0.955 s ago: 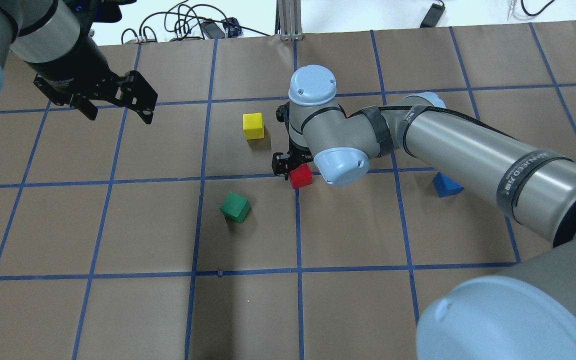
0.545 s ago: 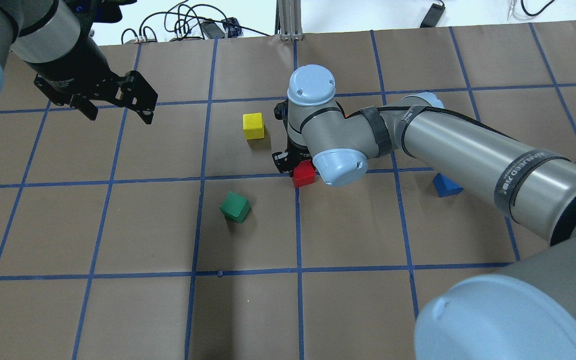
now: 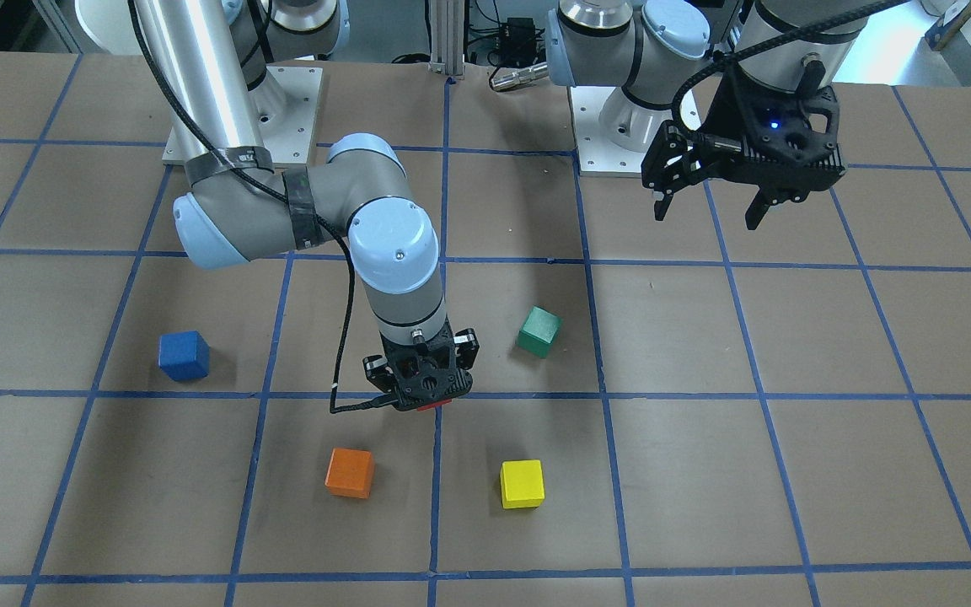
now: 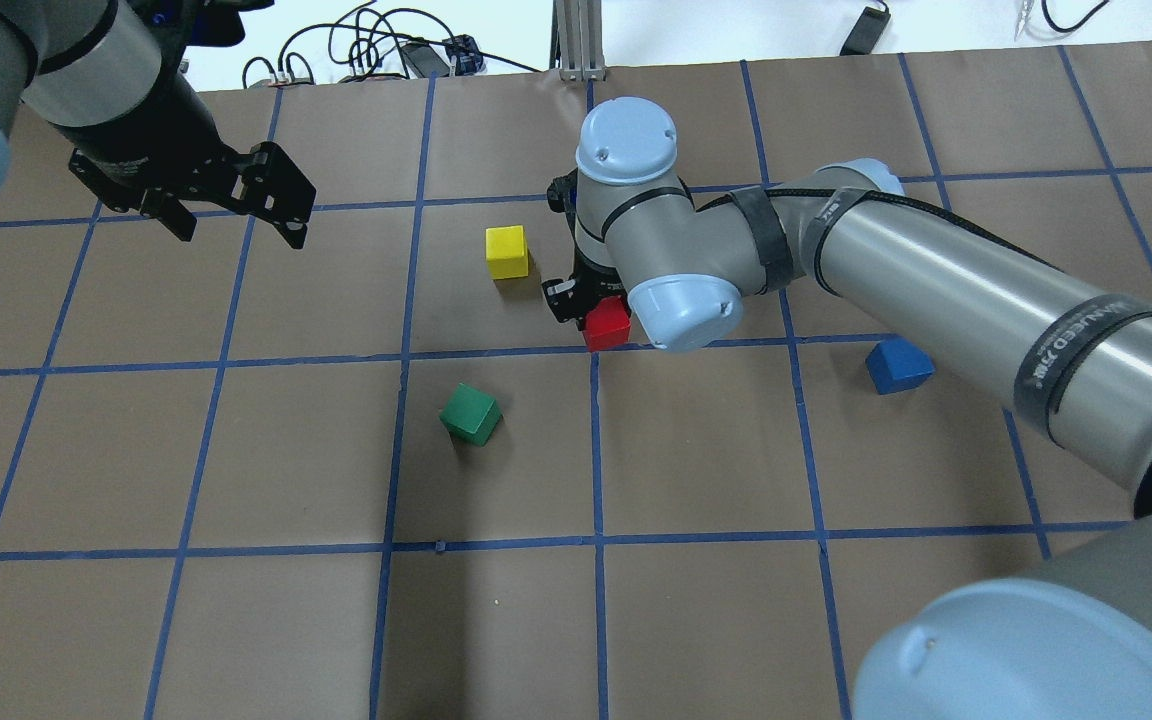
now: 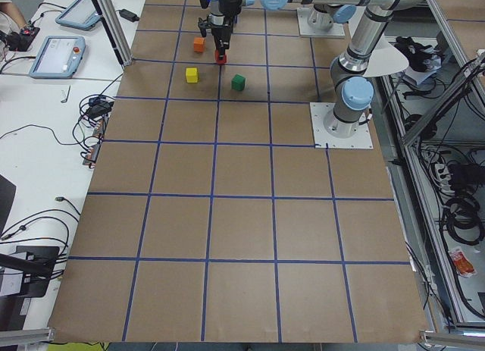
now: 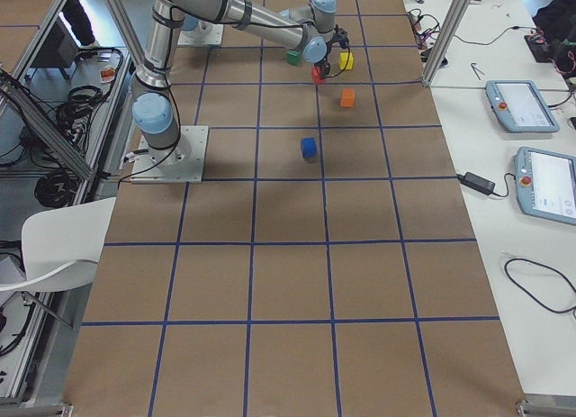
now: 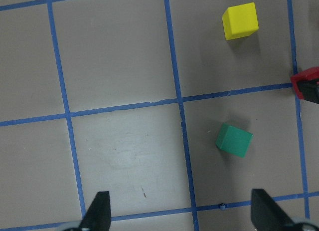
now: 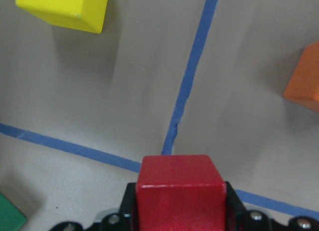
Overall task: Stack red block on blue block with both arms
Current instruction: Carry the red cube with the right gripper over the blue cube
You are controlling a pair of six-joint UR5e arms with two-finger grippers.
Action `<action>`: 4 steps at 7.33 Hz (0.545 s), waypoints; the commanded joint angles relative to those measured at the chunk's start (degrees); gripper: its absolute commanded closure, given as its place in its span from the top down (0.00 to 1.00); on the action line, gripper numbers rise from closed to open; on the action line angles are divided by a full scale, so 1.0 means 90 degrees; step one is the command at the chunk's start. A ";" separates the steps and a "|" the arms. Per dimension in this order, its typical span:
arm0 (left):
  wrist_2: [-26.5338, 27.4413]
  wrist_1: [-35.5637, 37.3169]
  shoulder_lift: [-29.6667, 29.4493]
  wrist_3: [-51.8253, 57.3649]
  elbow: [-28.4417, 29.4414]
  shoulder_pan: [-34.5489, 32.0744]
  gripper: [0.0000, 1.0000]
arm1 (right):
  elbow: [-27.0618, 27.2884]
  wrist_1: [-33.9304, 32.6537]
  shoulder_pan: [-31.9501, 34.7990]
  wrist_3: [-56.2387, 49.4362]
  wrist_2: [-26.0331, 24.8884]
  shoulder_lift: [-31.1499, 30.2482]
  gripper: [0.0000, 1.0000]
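My right gripper (image 4: 598, 312) is shut on the red block (image 4: 606, 325) and holds it a little above the table near the middle. The right wrist view shows the red block (image 8: 180, 186) between the jaws, over a blue tape line. The blue block (image 4: 898, 365) rests on the table to the right, apart from the gripper; it also shows in the front-facing view (image 3: 183, 355). My left gripper (image 4: 236, 228) hangs open and empty above the far left of the table, and its fingertips (image 7: 99, 211) show in the left wrist view.
A yellow cube (image 4: 507, 251) sits just left of the right gripper. A green cube (image 4: 470, 414) lies nearer, to the lower left. An orange cube (image 3: 350, 472) sits beyond the gripper, hidden by the arm in the overhead view. Blue tape lines grid the brown table.
My right gripper has risen with the red block, which has shifted up and away from the tape crossing. The arm's forearm has swung off the blue block. The left arm has not moved.
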 commanded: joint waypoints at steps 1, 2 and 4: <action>0.0000 0.0000 0.0001 0.0006 0.0024 0.0000 1.00 | -0.0058 0.1136 -0.0444 0.0010 -0.0067 -0.0943 0.00; 0.0000 0.0000 0.0001 0.0006 0.0005 0.0000 1.00 | -0.0028 0.1769 -0.0979 0.0001 -0.0067 -0.1296 0.00; -0.0010 0.0000 0.0011 0.0006 0.0005 0.0000 1.00 | 0.0118 0.2156 -0.1801 -0.0096 -0.0077 -0.1484 0.00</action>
